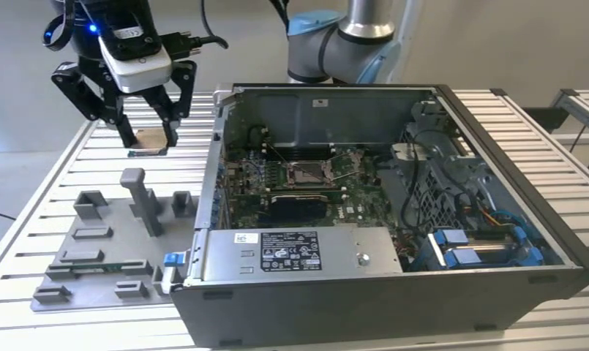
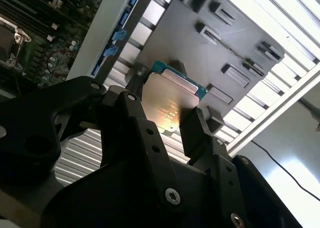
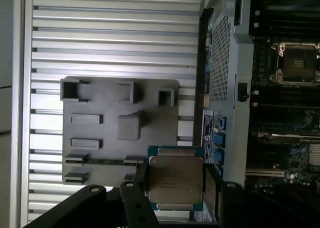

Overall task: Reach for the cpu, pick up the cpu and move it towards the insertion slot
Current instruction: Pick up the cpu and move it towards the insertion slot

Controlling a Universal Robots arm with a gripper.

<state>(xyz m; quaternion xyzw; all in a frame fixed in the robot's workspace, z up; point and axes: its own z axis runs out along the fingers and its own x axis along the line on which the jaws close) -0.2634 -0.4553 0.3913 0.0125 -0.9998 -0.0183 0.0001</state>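
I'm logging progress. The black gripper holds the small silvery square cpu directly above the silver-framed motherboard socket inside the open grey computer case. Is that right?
Wrong place. The exterior view shows the gripper holding the cpu outside the computer case, over the slatted metal table at the exterior view's left; the socket sits inside the case, well apart.

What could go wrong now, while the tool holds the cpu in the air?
The tool grips the cpu only by two edges, above the table; it might slip and drop. The case wall stands between the cpu and the insertion slot; a low path might strike it.
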